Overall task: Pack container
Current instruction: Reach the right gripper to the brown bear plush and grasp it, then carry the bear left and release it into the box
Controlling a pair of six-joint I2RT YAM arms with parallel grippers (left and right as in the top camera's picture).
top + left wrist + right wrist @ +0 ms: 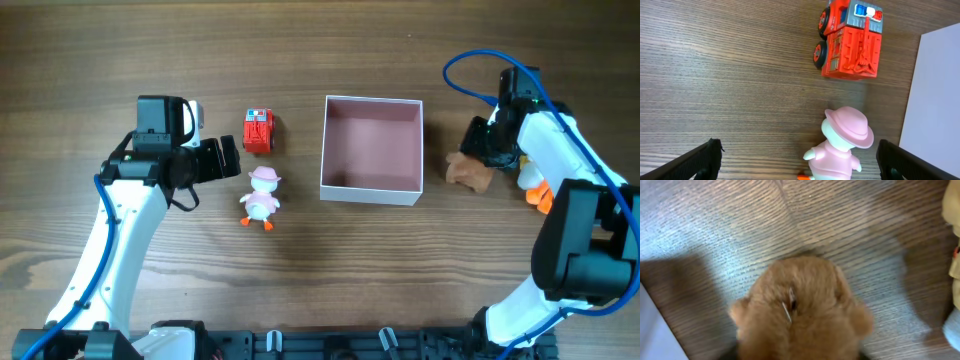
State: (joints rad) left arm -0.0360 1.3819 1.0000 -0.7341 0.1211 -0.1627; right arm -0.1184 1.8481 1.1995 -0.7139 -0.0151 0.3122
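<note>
Brown plush toy (800, 315): centre right gripper (480, 150) over it (grip untellable; left gripper (235, 158) spread wide), pinch softly, clear wall of container (372, 190).

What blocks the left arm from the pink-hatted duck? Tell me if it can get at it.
Probably yes: the left gripper is open close by the duck, nothing lies between them, and the fire truck stands apart.

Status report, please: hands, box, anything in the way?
Left hand open, near duck. Right hand at brown plush, grip unclear. Box empty. Nothing blocks it.
</note>
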